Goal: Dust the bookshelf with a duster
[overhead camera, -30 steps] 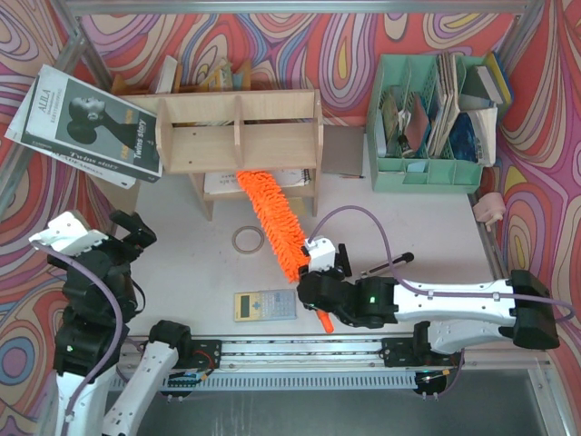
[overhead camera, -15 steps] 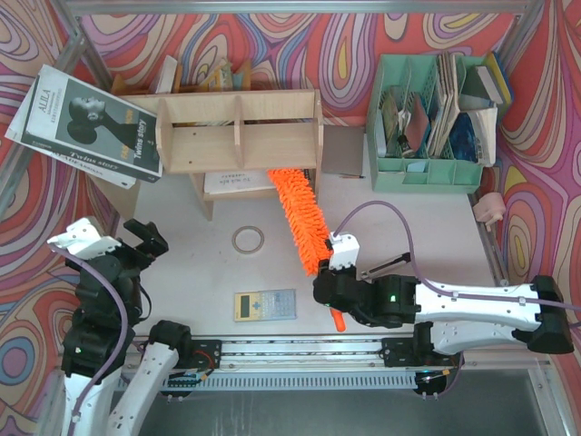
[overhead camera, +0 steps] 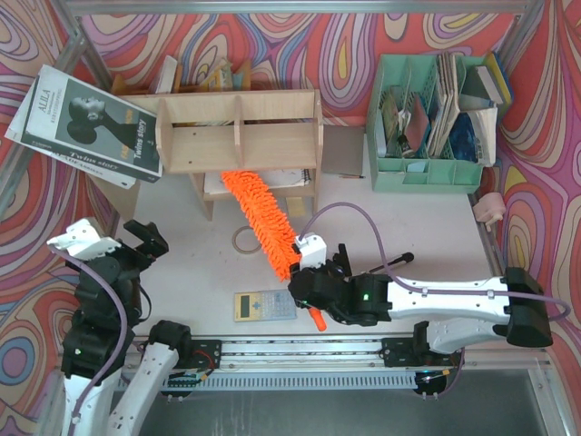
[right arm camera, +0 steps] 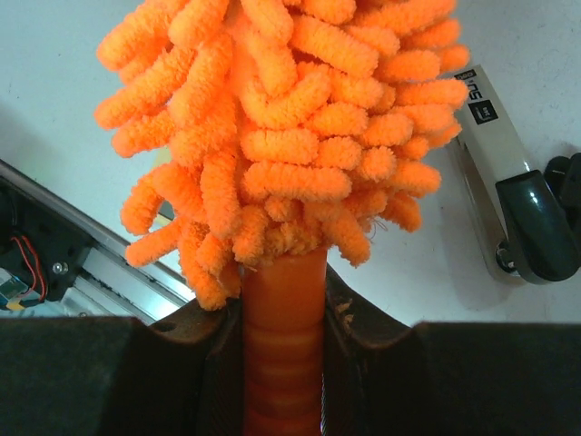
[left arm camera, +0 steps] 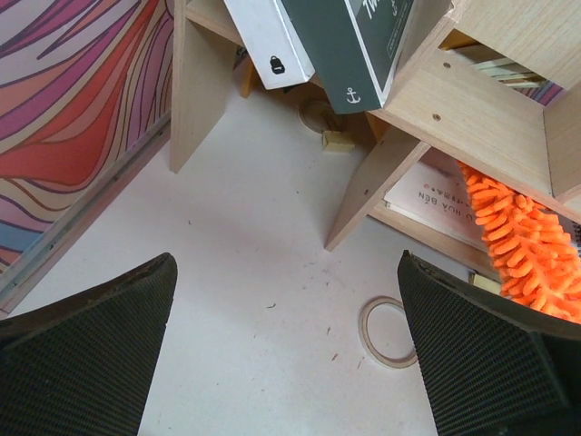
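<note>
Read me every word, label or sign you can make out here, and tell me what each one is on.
"AULA": book.
"Tw", cut off, plus an anchor sign: that book's corner, left wrist view.
Padlock sign: white cover beside it.
"HUA BEN": booklet under the bookshelf.
"Sun", cut off: calculator.
Other print: too blurred.

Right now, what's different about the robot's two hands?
The left gripper has its jaws wide open with nothing between them. The right gripper has its jaws shut on the orange handle of the duster. The left gripper hangs over bare table at the left side, apart from the duster. The right gripper is nearer the middle, beside the calculator. Both have black jaws.
</note>
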{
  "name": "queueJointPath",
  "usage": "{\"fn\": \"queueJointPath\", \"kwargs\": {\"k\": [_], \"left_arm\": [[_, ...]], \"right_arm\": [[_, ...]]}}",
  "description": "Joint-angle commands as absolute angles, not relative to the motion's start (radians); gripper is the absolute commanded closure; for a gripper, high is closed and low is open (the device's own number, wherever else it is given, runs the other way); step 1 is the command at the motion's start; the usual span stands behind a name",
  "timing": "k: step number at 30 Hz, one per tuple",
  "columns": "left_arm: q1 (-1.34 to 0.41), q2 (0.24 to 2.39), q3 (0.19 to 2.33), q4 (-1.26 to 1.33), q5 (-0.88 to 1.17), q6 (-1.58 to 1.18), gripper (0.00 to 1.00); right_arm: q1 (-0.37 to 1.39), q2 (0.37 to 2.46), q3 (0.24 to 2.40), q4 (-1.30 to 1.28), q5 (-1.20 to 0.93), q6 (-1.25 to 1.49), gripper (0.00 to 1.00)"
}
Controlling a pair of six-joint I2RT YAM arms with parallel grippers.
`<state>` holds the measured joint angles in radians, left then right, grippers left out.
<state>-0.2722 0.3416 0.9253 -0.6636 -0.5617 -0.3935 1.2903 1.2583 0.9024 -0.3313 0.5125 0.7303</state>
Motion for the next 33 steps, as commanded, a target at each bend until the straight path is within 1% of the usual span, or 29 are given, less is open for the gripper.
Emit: {"fn": "queueJointPath", "kwargs": {"k": [1, 9, 15, 18, 22, 29, 33], "left_arm": [[-0.267, 0.315, 0.909, -0.660, -0.583, -0.400, 0.02], [-0.267, 0.325, 0.911, -0.662, -0.586, -0.402, 0.02], [-0.267, 0.308, 0.906, -0.661, -0.594, -0.403, 0.02], [-0.267, 0.312, 0.907, -0.661, -0.594, -0.405, 0.02], [-0.267, 0.317, 0.907, -0.661, -0.588, -0.405, 0.02], [-0.267, 0.316, 0.907, -0.661, -0.591, -0.406, 0.02], [-0.267, 0.314, 0.907, -0.662, -0.590, -0.406, 0.02]], "right_arm": [[1.293, 1.219, 0.936, -0.319, 0.602, 0.743, 1.00], [1.293, 1.100, 0.906, -0.583, 0.712, 0.978, 1.00], [1.292, 1.078, 0.917, -0.753, 0.724, 1.107, 1.00], [1.293, 1.076, 0.918, -0.799, 0.729, 1.163, 1.00], [1.292, 1.076, 0.896, -0.786, 0.715, 1.205, 1.00], [1.291, 1.138, 0.872, -0.685, 0.655, 1.144, 1.00], [1.291, 1.176, 0.878, -0.669, 0.632, 1.118, 1.00]]}}
